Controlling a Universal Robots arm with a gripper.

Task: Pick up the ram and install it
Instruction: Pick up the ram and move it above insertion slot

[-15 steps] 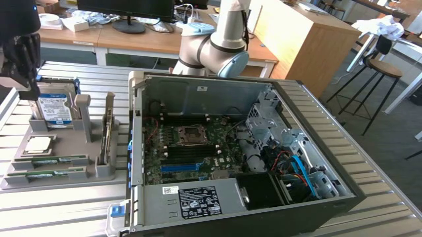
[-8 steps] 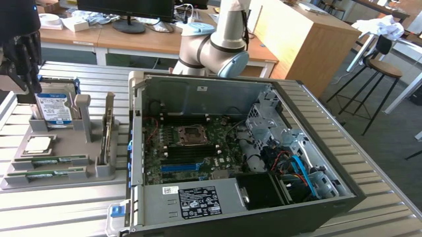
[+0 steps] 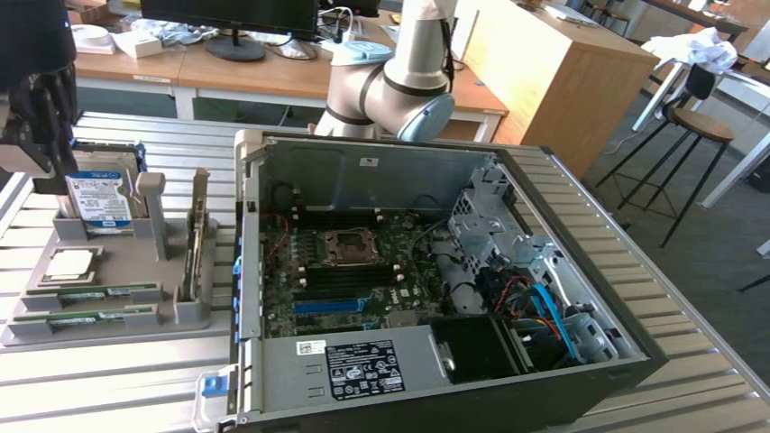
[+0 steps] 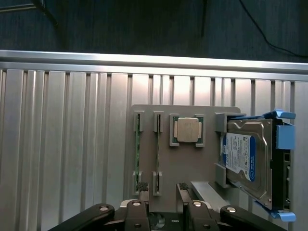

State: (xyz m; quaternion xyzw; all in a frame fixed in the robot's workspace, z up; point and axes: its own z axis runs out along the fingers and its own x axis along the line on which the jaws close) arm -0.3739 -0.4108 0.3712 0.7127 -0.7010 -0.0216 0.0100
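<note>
Over the gray tray (image 4: 192,163) | tool (image 4: 162,186) is hovering, spread partway | ram (image 4: 157,149) is sitting slotted beside processor (image 4: 187,130), hard drive (image 4: 245,159)

Bright, even room light fills the exterior view. The slatted metal table (image 3: 121,379) gleams pale, nearly washed out at its near edge, while the open computer case (image 3: 361,171) holds deep shadow in its lower corner. In the wrist view, hard glare streaks the table's edge rail (image 4: 154,60). The floor (image 4: 120,24) beyond is dim, and the gripper (image 4: 162,186) sits dark.
</note>
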